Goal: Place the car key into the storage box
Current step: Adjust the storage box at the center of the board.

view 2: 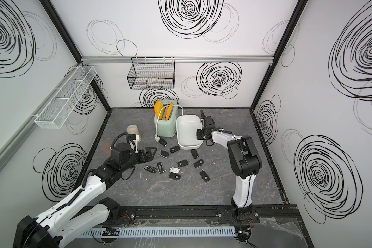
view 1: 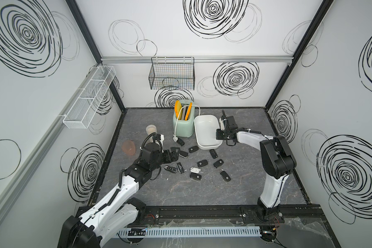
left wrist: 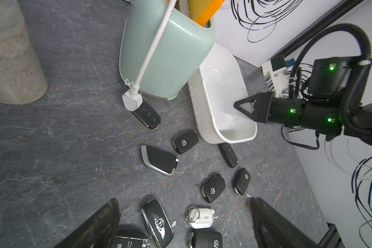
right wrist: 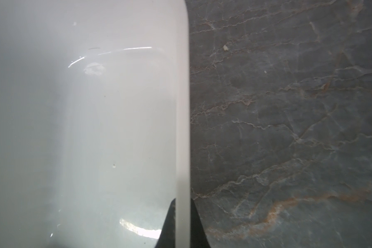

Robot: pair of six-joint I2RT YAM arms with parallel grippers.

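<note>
Right gripper is clamped on the side rim of the storage box, which stands empty near the tabletop's back edge, beside the toaster. Left gripper hangs wide open, holding nothing. Car keys lie loose mid-tabletop; the silver-edged key is nearest. Advice: centre both fingers across its narrow sides, descend squarely, avoid neighbours.

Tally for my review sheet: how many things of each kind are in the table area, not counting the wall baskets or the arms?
Black car keys: 10
White key tag: 1
Toaster: 1
Storage box: 1
Cups: 2
Total: 15
</note>
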